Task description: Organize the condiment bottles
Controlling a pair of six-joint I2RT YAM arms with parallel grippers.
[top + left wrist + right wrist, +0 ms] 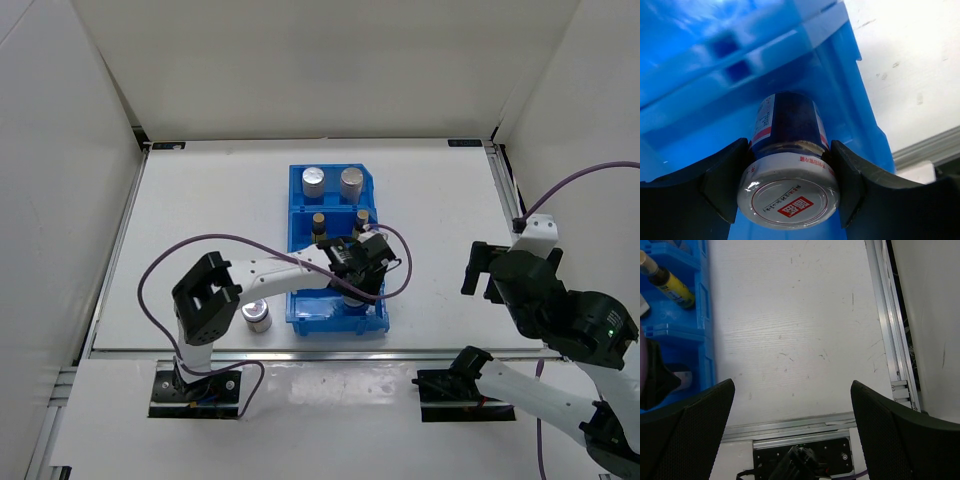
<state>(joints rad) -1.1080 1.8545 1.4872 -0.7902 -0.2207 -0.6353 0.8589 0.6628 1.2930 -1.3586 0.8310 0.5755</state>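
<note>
My left gripper (352, 283) is shut on a short white-lidded jar (788, 197) with a dark label, and holds it inside the near compartment of the blue bin (375, 322). In the left wrist view the fingers (722, 180) clamp the jar just under its lid. A second short jar (258, 315) stands on the table left of the bin. Two silver-topped cylinders (314, 181) stand in the far compartment. Two amber bottles (319, 225) stand in the middle one; one shows in the right wrist view (670, 282). My right gripper (792, 405) is open and empty over the table right of the bin.
The blue bin's right wall (704, 335) shows at the left of the right wrist view. A metal rail (890, 325) runs along the table's right edge. White walls enclose the table. The left arm's purple cable (400, 262) loops over the bin.
</note>
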